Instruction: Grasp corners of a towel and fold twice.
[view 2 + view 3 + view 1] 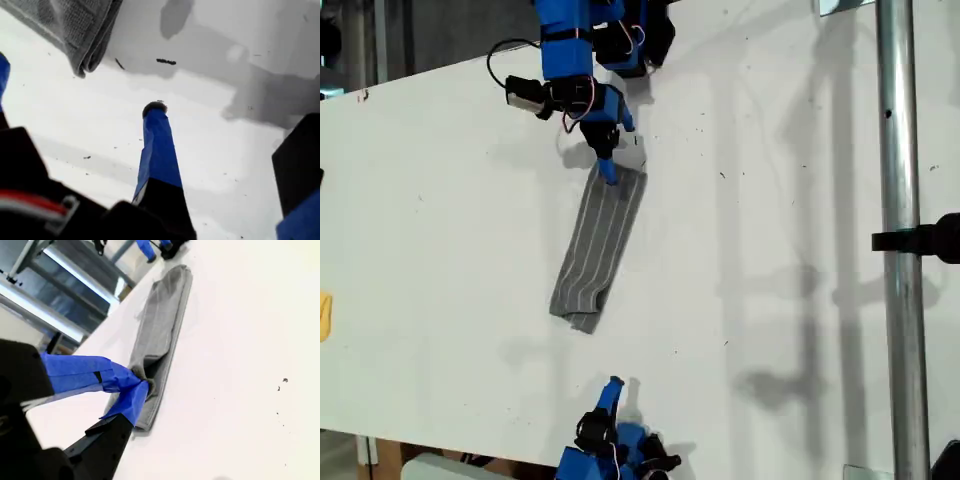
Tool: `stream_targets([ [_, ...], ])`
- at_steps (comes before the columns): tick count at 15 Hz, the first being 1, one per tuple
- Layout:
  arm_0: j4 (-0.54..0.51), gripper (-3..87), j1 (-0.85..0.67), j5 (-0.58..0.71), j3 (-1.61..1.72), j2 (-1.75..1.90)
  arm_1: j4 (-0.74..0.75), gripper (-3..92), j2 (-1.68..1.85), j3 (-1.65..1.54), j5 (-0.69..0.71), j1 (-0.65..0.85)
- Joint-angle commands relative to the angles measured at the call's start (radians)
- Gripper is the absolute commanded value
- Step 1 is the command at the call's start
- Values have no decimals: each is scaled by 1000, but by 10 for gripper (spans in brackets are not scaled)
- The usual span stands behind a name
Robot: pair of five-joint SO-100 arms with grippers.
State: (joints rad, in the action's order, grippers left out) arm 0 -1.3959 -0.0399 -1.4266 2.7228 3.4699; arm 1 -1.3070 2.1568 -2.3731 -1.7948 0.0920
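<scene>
Currently my first gripper (pixel 141 385) hovers open over the towel (pixel 599 247) at its twelve-o'clock end; my second gripper (pixel 75 130), shut and empty, idles at six. Next: carry that end toward six.

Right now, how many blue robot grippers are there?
2. My first gripper hovers open over the dark grey striped towel at the exterior view's top; my second gripper hangs shut near that view's bottom.
</scene>
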Motion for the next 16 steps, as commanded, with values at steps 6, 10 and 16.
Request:
stream_targets([
  [6,-2,-26,49,-32,-3,6,362,442,-430,86,48,75],
  [10,3,-26,43,-23,8,6,327,451,-762,459,173,156],
  [16,3,-26,71,-20,2,6,222,269,-1006,813,302,311],
])
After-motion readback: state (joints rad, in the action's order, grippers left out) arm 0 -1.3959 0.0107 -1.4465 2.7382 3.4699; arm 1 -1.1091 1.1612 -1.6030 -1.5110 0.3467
